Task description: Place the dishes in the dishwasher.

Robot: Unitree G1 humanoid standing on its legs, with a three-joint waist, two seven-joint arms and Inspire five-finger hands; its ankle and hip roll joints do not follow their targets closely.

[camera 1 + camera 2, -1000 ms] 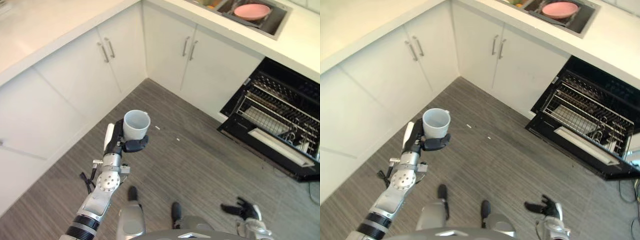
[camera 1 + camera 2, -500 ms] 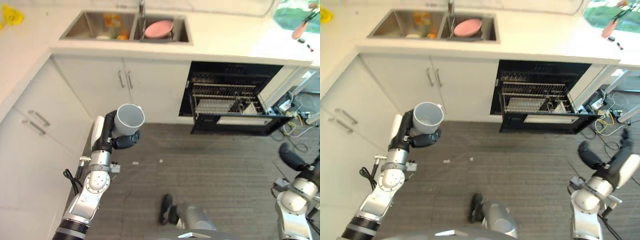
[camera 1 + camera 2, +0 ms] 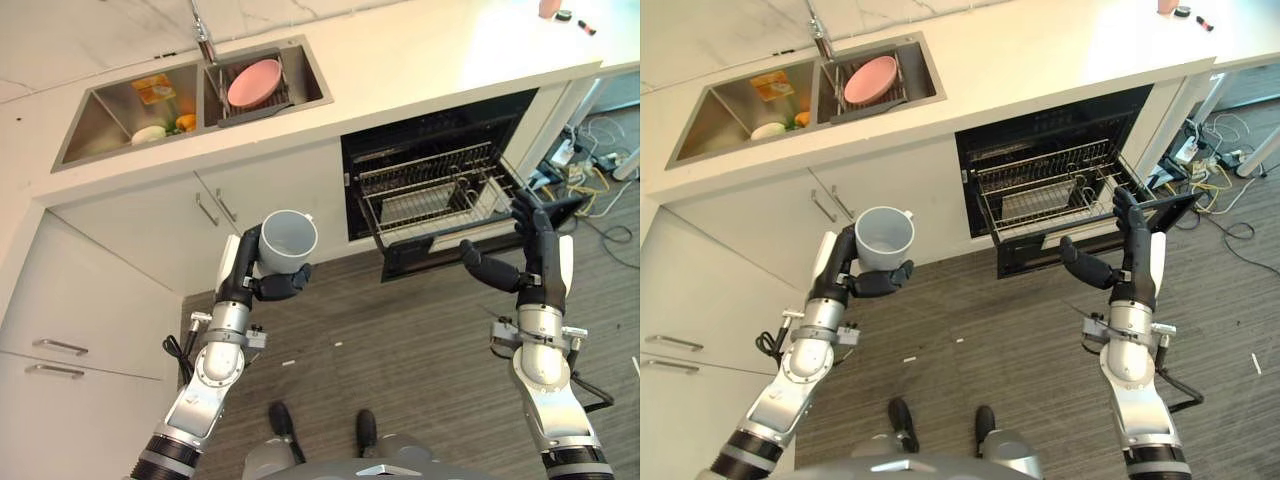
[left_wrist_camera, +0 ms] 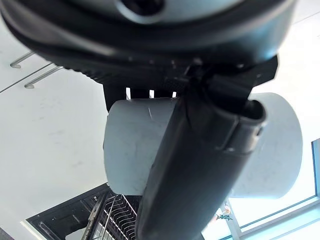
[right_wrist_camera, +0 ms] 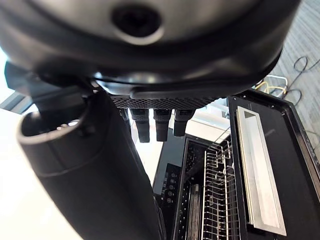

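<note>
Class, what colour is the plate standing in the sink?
Pink. The plate stands in the sink's right basin, clearest in the left eye view.

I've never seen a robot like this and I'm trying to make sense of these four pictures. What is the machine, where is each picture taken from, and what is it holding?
This is a humanoid robot with two arms, seen through its own cameras. The two wide pictures come from a stereo camera on its head, looking down into a kitchen. The two close-up pictures come from cameras on its wrists, looking along each hand.

The left hand is curled round a white mug; the left wrist view shows the thumb across the mug's side. The right hand is raised with straight fingers and holds nothing.

Ahead is the open dishwasher with its wire rack pulled out. In the worktop above is a sink; one basin holds a pink plate, the other a few small items.
</note>
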